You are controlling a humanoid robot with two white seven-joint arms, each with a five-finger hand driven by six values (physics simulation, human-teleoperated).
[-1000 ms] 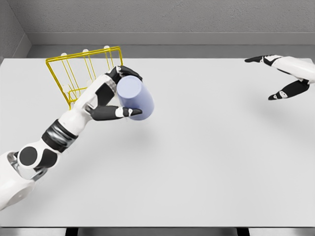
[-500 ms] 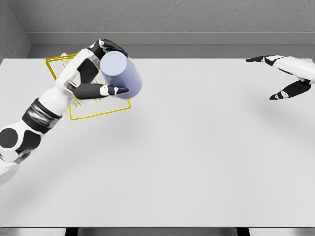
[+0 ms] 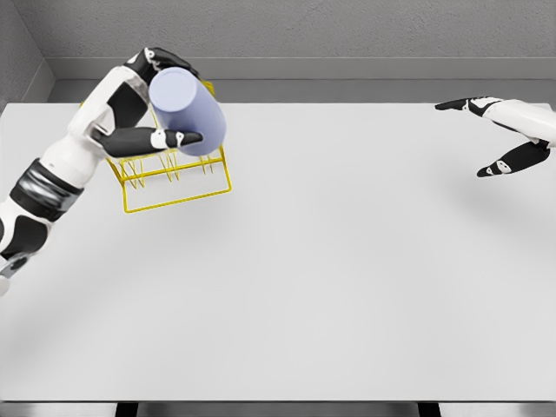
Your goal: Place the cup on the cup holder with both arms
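Lavender cup (image 3: 188,112); yellow wire cup holder (image 3: 174,181); white table (image 3: 347,261) (grey wall (image 3: 304,30) behind).

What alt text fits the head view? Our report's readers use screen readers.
The robot's left hand holds a pale blue cup tilted above a yellow wire cup holder at the far left of a white table. The right hand hovers open at the far right edge.

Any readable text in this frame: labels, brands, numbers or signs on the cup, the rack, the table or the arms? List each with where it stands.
None: no text, number or sign shows anywhere.
The cup, held in the left robot hand, is plain lavender.
The yellow wire rack carries no tag.
The table is bare white.
The right robot hand has black and white panels only.
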